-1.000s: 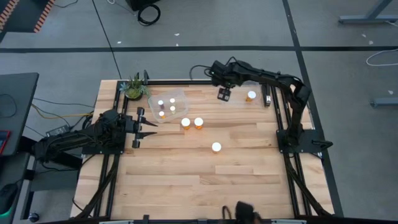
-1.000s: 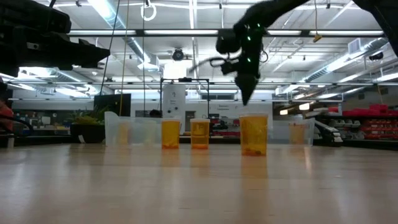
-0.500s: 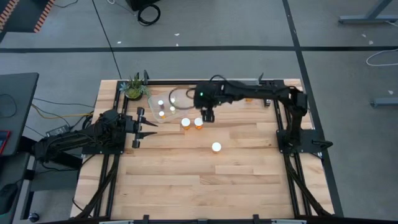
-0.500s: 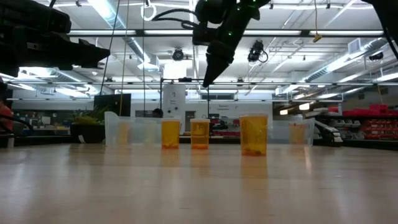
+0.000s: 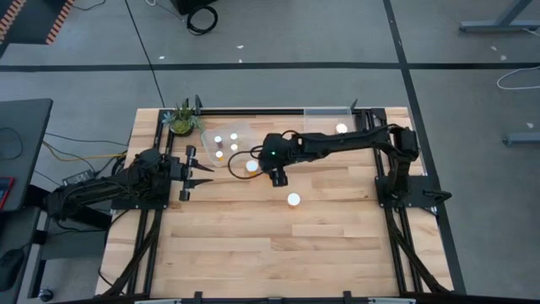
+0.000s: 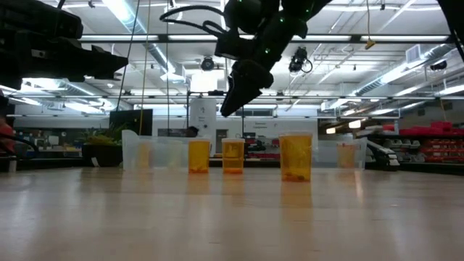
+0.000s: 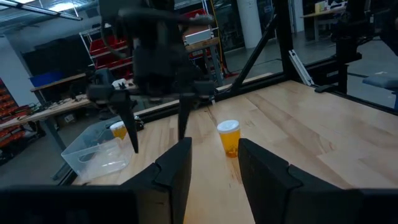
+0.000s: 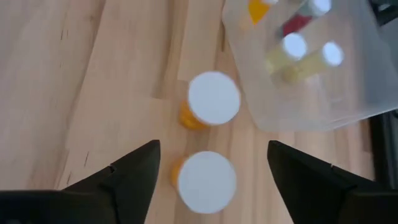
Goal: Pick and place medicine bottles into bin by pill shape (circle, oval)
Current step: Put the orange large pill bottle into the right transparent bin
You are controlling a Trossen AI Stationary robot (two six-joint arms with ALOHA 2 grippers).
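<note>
So far, part of the sorting looks done. Over on the left, the left gripper [image 5: 201, 171] waits by the table edge with its fingers apart and nothing in them. Next to it is a clear bin [image 5: 228, 143] near the little green plant [image 5: 180, 118], and it already has a few small bottles in it, maybe four. Just beside that bin stand two orange bottles [image 8: 212, 101] with white caps, side by side. The right gripper [image 8: 211, 171] hangs right over them, fingers wide apart, holding nothing and touching nothing. One more orange bottle [image 5: 293, 200] stands alone on the table, nearer the front. Far right, at the back, a second clear bin [image 5: 337, 127] holds one bottle. So I think three bottles are left to put away.
</note>
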